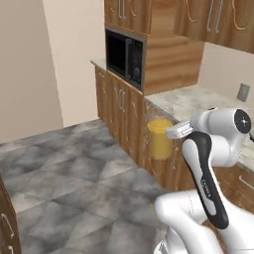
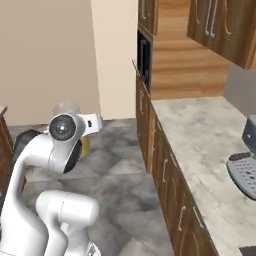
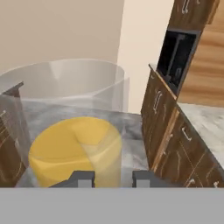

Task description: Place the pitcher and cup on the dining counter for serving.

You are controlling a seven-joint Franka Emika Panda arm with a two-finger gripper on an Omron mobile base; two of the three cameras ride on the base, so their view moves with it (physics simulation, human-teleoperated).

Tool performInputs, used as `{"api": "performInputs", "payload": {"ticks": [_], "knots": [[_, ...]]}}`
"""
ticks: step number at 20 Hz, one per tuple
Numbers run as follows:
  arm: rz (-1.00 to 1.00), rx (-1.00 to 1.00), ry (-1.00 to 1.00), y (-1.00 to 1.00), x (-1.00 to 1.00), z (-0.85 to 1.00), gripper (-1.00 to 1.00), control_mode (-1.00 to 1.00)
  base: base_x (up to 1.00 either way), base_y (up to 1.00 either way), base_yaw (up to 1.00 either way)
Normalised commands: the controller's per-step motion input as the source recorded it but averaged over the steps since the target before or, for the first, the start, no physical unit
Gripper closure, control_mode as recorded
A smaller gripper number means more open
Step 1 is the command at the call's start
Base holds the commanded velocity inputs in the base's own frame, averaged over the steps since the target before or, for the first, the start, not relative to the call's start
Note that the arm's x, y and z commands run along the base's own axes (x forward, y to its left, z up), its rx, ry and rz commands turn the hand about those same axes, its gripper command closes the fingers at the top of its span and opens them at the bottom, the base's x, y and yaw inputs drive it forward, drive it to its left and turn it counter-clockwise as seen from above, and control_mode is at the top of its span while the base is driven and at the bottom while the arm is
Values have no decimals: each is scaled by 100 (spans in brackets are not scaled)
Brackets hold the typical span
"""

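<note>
Clear glass forms the pitcher (image 3: 74, 127), seen from above in the hand view, with orange juice filling its lower part and the empty upper wall rising toward the camera. The two dark fingers (image 3: 82, 178) stand at the bottom of that view, one on each side of the pitcher's near wall, set narrowly; the pictures do not show plainly whether they press the glass, though the pitcher hangs in the air in front of the hand with nothing under it. In the left base view the pitcher (image 1: 159, 139) shows as a yellow-orange mass just left of the white wrist, in front of the wooden cabinet fronts (image 1: 121, 111) and above the grey marbled floor (image 1: 74, 188). In the right base view it (image 2: 70, 112) appears pale and translucent behind the arm's upper joint, with an orange patch below.

Beyond the pitcher, a run of wood cabinets carries a light marble surface (image 2: 200, 135). A black microwave (image 1: 124, 54) sits built into the tall wood unit at the far end of that surface, and upper cabinets (image 2: 220, 30) hang above. At the right edge of the right base view, part of a grey-blue coffee machine (image 2: 245, 170) stands on the surface. A beige wall (image 2: 50, 55) closes the background.
</note>
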Motion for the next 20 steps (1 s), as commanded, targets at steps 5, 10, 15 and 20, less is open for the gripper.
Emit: {"api": "performInputs", "payload": {"ticks": [5,10,15,20], "knots": [[0,0,0,0,0,0,100,100,70,51,59],[0,0,0,0,0,0,100,100,100,-10,18],[0,0,0,0,0,0,100,100,100,-18,17],[0,0,0,0,0,0,100,100,100,-9,19]]}}
